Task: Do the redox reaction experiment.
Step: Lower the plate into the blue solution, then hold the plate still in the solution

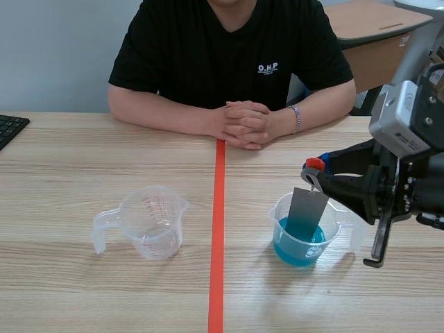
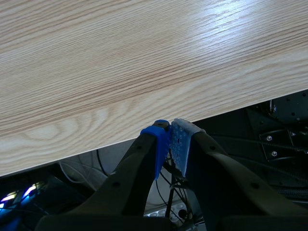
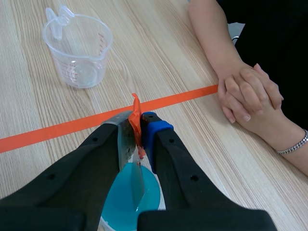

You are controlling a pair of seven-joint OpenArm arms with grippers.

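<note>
My right gripper (image 1: pixel 313 168) (image 3: pixel 139 120) is shut on a small red clip (image 3: pixel 136 114) from which a grey metal strip (image 1: pixel 306 214) hangs. The strip's lower end dips into blue liquid (image 3: pixel 120 204) in a clear measuring cup (image 1: pixel 300 239) right of the orange tape line. A second clear measuring cup (image 1: pixel 151 222) (image 3: pixel 79 48) stands empty left of the line, its handle pointing left. My left gripper (image 2: pixel 169 130) is shut on nothing, just past the table's near edge (image 2: pixel 144 137); it does not show in the scene view.
A person sits across the table with clasped hands (image 1: pixel 244 125) (image 3: pixel 248 94) resting on the wood near the tape line's far end. A black keyboard's corner (image 1: pixel 8 128) lies at the far left. Cables and a frame show below the table edge.
</note>
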